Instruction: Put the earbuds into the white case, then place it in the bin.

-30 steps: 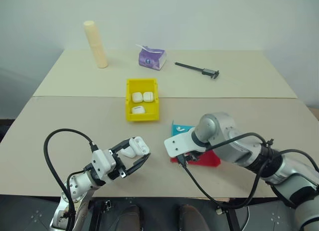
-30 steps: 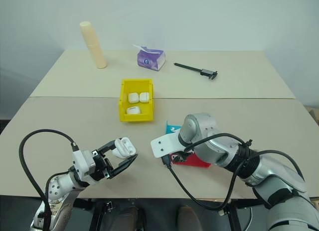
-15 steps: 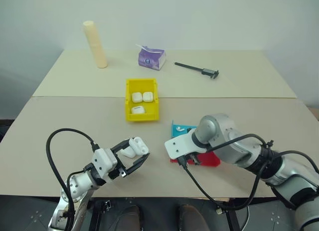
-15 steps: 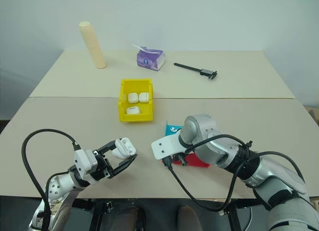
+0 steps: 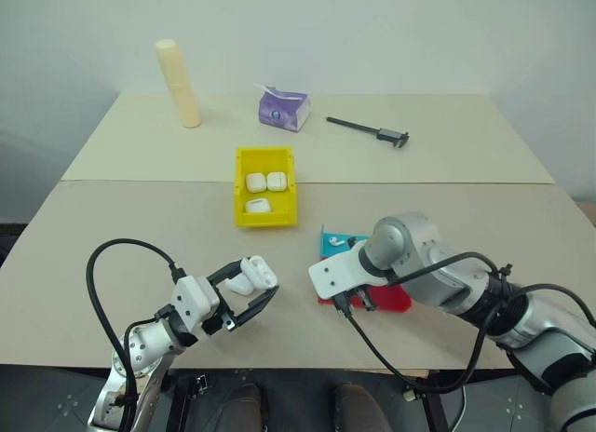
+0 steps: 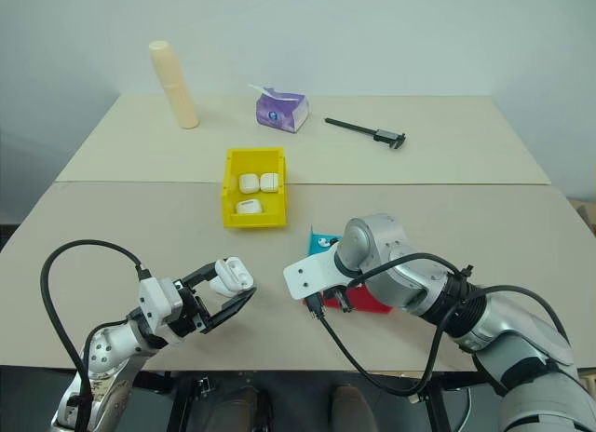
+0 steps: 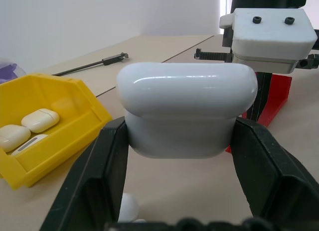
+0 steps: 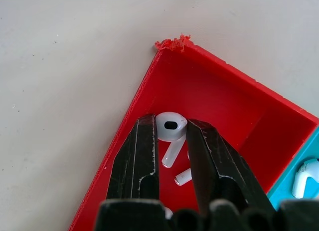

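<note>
My left gripper (image 5: 250, 281) hovers over the near left of the table, shut on the white case (image 7: 187, 111), whose lid looks hinged open in the head views. Pointing steeply down into the red tray (image 5: 396, 302), my right gripper (image 8: 172, 122) has a finger (image 8: 147, 151) on each side of a white earbud (image 8: 171, 127) and is shut on it. A second earbud (image 8: 182, 177) lies deeper in that tray, and another one (image 8: 304, 177) lies in the teal tray (image 5: 332, 238). The yellow bin (image 5: 239, 185) stands mid-table with three white cases (image 5: 256, 182) inside.
At the far side of the table stand a cream cylinder (image 5: 178, 83), a purple tissue pack (image 5: 283, 108) and a black caliper (image 5: 369, 129). A seam (image 5: 140, 181) runs across the table beneath the bin. Black cables loop off both wrists near the front edge.
</note>
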`<act>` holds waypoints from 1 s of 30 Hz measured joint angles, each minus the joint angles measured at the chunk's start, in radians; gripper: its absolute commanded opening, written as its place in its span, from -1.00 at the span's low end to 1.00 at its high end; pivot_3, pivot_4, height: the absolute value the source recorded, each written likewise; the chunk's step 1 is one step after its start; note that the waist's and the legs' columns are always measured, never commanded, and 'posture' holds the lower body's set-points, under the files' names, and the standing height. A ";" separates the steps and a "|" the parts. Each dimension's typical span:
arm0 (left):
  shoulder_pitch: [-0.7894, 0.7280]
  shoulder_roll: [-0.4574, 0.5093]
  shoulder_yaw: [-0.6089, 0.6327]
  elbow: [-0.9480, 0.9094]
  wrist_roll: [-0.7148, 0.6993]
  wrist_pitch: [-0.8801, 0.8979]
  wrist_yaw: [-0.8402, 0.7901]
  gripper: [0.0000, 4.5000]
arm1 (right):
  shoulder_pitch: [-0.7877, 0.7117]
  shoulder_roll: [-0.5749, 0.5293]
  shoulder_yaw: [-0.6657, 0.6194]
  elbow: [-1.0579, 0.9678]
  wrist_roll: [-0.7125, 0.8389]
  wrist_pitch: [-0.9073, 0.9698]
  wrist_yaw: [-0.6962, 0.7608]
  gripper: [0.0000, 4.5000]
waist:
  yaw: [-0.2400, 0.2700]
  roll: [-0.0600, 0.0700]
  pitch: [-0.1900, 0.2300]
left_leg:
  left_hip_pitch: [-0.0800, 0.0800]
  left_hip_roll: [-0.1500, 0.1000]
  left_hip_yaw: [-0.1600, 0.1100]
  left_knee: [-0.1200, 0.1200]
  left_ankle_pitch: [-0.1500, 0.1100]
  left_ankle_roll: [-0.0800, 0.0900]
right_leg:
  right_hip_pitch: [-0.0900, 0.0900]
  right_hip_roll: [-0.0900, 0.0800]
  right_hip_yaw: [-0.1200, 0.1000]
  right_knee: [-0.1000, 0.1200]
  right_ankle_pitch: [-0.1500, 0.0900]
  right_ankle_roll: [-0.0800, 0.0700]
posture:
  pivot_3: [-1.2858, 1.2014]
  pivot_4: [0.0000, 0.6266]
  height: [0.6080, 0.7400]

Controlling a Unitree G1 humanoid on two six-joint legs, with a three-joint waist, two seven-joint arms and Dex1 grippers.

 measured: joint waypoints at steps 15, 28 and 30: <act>-0.075 0.028 0.021 -0.079 -0.112 0.091 -0.024 0.23 | 0.038 -0.030 -0.380 -0.178 0.247 0.274 0.042 -0.69 | 0.003 0.000 0.000 | -0.001 0.000 -0.002 0.000 0.000 0.000 | 0.000 0.000 0.000 0.000 0.000 0.000 | 0.03 -0.52 1.00; -0.422 -0.011 -0.072 -0.151 -0.320 0.404 -0.033 0.23 | 0.074 0.085 -1.059 -0.126 0.714 0.280 -0.161 -0.69 | -0.001 -0.001 0.000 | -0.001 0.000 -0.002 0.000 0.000 0.001 | 0.001 0.001 0.001 -0.001 0.000 0.000 | 0.03 -0.52 1.00; -0.454 -0.007 -0.075 -0.152 -0.370 0.455 -0.052 0.23 | 0.074 0.140 -1.122 -0.124 0.803 0.275 -0.204 -0.69 | -0.001 -0.001 0.000 | -0.001 0.000 -0.002 -0.001 0.000 0.001 | 0.001 0.001 0.001 -0.001 0.000 0.000 | 0.03 -0.52 1.00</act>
